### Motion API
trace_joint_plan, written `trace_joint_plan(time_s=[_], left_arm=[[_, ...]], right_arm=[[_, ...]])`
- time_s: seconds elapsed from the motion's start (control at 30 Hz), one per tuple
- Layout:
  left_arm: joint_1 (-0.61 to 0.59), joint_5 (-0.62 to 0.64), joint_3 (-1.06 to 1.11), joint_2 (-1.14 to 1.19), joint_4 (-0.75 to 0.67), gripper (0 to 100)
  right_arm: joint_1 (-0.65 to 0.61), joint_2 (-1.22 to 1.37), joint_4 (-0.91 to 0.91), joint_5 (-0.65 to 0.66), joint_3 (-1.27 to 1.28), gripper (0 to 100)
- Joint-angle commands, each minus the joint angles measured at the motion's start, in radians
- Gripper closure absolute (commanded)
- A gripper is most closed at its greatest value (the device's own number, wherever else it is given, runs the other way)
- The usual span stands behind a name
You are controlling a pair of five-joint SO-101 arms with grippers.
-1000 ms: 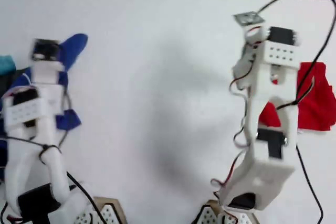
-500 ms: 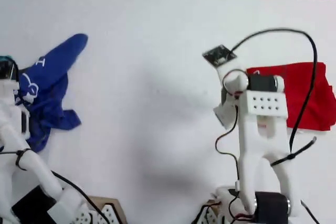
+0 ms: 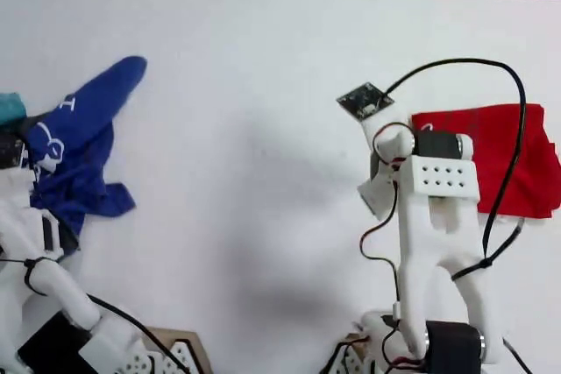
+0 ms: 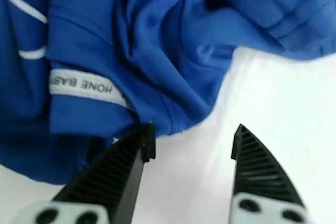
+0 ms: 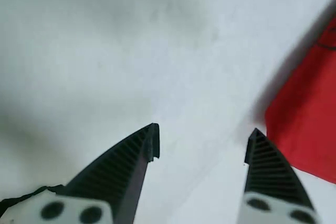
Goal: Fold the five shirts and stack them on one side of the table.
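Surface: white table (image 3: 263, 172), both arm bases at its near edge.
Left gripper (image 4: 193, 130): spread wide, holding nothing, low over the table at the near hem of the blue shirt (image 4: 157, 35).
Right gripper (image 5: 203, 129): spread wide, empty, above bare table just beside the red shirt (image 5: 304, 124).
Blue shirt: crumpled at the left side, one sleeve pointing to the far edge.
Red shirt: flat, roughly rectangular, at the right side.
Teal cloth (image 3: 10, 107): at the left edge, beside the blue shirt.

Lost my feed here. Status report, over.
Left gripper open at edge of blue shirt. Right gripper open over table beside red shirt. Teal cloth at far left edge.
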Motion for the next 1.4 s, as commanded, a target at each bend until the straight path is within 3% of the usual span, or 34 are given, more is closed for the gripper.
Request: trace_joint_plan(time_s=[0.0,0.13,0.27,0.33,0.47,0.57,0.67,0.73,0.9,1.1,1.23,1.37], left_arm=[[-0.005,-0.014,0.002,-0.034,-0.100,74],[-0.002,-0.018,0.010,-0.032,-0.192,74],[0.012,-0.103,0.013,0.005,-0.196,75],[0.015,-0.132,0.012,0.061,-0.203,80],[0.018,-0.152,-0.012,0.209,-0.218,98],[0.021,-0.152,-0.062,0.311,-0.242,97],[0.049,-0.143,-0.160,0.367,-0.204,97],[0.092,-0.129,-0.237,0.356,-0.097,97],[0.311,0.046,-0.470,0.249,0.224,97],[0.741,0.189,-0.734,0.098,0.509,97],[1.005,0.247,-0.912,0.063,0.629,97],[1.148,0.273,-1.006,0.064,0.647,97]], right_arm=[[0.010,-0.059,-0.007,0.005,0.002,73.0],[0.010,-0.059,-0.005,-0.003,0.005,73.0],[0.008,-0.059,-0.013,-0.005,0.023,73.0],[0.013,-0.059,-0.013,-0.005,0.023,73.0],[0.041,-0.059,-0.008,-0.005,0.023,73.0],[0.077,-0.059,-0.010,-0.005,0.023,73.0],[0.099,-0.053,-0.012,-0.005,0.023,73.0],[0.094,-0.051,-0.013,-0.005,0.031,73.0],[0.073,-0.059,-0.077,-0.005,0.083,73.0],[0.079,-0.051,-0.206,-0.115,0.160,73.0],[0.079,-0.053,-0.226,-0.138,0.173,73.0],[0.081,-0.056,-0.220,-0.138,0.175,73.0]])
